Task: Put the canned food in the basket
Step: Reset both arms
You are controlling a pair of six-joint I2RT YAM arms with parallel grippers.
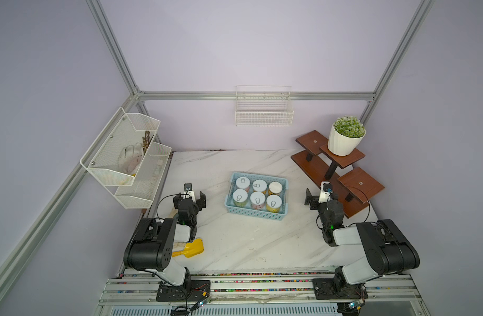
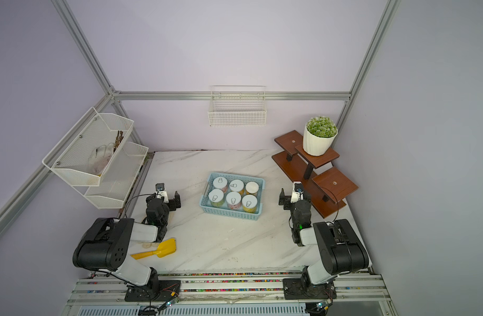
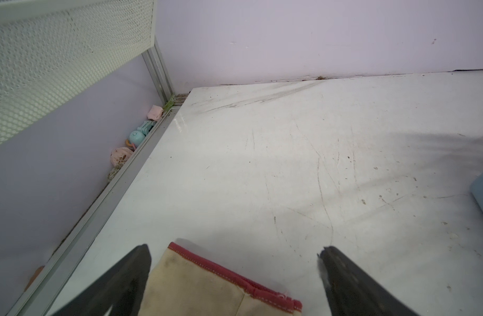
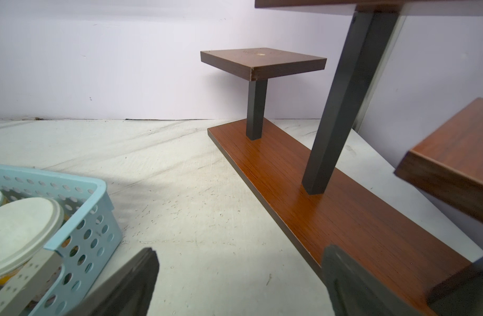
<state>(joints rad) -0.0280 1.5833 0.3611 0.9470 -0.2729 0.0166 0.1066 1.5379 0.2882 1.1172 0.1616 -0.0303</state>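
Observation:
The light blue basket (image 1: 254,214) (image 2: 229,214) stands mid-table with several cans (image 1: 258,201) (image 2: 233,198) upright inside it, in two rows. Most have silvery pull-tab lids; the back right one has a plain whitish top (image 4: 19,229). My left gripper (image 1: 189,199) (image 2: 165,201) (image 3: 235,249) is open to the left of the basket, over a beige cloth with a red hem (image 3: 196,284). My right gripper (image 1: 321,198) (image 2: 294,197) (image 4: 240,250) is open to the basket's right, over bare table, with nothing between its fingers. The basket's corner (image 4: 82,232) lies beside its left finger.
A brown stepped wooden stand (image 1: 306,161) (image 4: 317,213) with a white plant pot (image 1: 344,139) fills the back right, close to my right gripper. A yellow scoop (image 1: 192,247) lies by the left arm. White mesh racks (image 1: 120,153) hang left; a white wire basket (image 1: 263,115) hangs on the back wall.

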